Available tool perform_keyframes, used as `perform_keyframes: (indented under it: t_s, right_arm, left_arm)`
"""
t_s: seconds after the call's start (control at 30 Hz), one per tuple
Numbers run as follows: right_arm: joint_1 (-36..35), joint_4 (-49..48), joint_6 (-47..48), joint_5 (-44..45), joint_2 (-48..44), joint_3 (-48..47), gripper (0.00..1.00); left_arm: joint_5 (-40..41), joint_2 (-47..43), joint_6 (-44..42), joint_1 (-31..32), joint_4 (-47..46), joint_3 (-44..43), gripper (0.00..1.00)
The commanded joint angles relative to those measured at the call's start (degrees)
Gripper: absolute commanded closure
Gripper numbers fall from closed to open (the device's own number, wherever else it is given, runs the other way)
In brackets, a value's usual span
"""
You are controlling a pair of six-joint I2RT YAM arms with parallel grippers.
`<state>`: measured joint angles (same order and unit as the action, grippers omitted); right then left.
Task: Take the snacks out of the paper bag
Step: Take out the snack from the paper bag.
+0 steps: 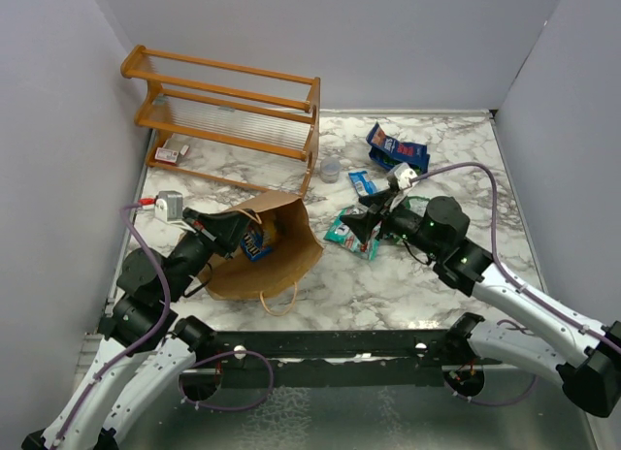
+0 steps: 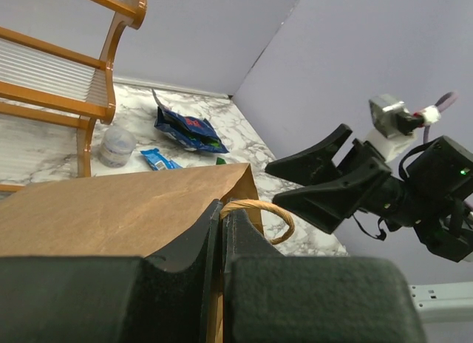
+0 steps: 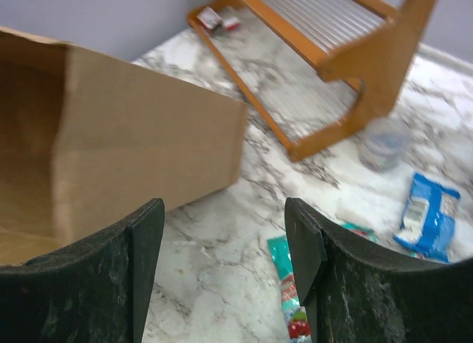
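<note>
The brown paper bag (image 1: 281, 261) lies on its side on the marble table, mouth open, with a blue snack packet (image 1: 254, 242) inside. My left gripper (image 1: 225, 233) is shut on the bag's rim by a twisted handle (image 2: 275, 211); it also shows in the left wrist view (image 2: 222, 211). My right gripper (image 1: 361, 227) is open and empty, just right of the bag and above a teal packet (image 1: 345, 237). In the right wrist view, this gripper (image 3: 225, 232) faces the bag's side (image 3: 148, 136), with the teal packet (image 3: 287, 282) below it. Dark blue packets (image 1: 398, 149) and a light blue packet (image 1: 362, 183) lie farther back.
An orange wooden rack (image 1: 233, 111) stands at the back left, with a small red and white packet (image 1: 172, 153) under it. A small clear cup (image 1: 331, 169) sits by the rack's right leg. Grey walls close in the table on three sides.
</note>
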<state>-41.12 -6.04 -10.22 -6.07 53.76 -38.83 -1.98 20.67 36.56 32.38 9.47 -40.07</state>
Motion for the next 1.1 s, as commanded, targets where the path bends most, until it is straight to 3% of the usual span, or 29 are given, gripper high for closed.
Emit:
perform_keyframes:
  t_s: [0.0, 0.3, 0.57, 0.8, 1.07]
  right_arm:
    - [0.32, -3.55, 4.78, -14.58, -2.03, -3.03, 0.34]
    - [0.19, -2.16, 8.89, -34.67, 0.03, -8.19, 0.35]
    - [-5.71, -4.90, 12.14, -40.71, 0.43, -9.54, 0.41]
    - [-23.37, 0.82, 22.83, -16.28, 7.60, -12.65, 0.49]
    - [-34.66, -3.05, 27.79, 7.21, 20.61, -12.65, 0.70]
  left_arm:
    - [-1.49, 0.36, 0.55, -0.03, -2.40, -1.98, 1.00]
    - [-1.59, -0.28, 1.18, 0.04, -3.80, -2.84, 1.00]
    - [-4.41, -2.19, 1.01, -0.02, -7.68, -0.20, 1.00]
    - [-9.03, -3.51, 1.24, 0.02, -12.56, 3.11, 1.00]
    - [-12.29, -3.57, 1.20, -0.03, -13.43, 4.04, 1.00]
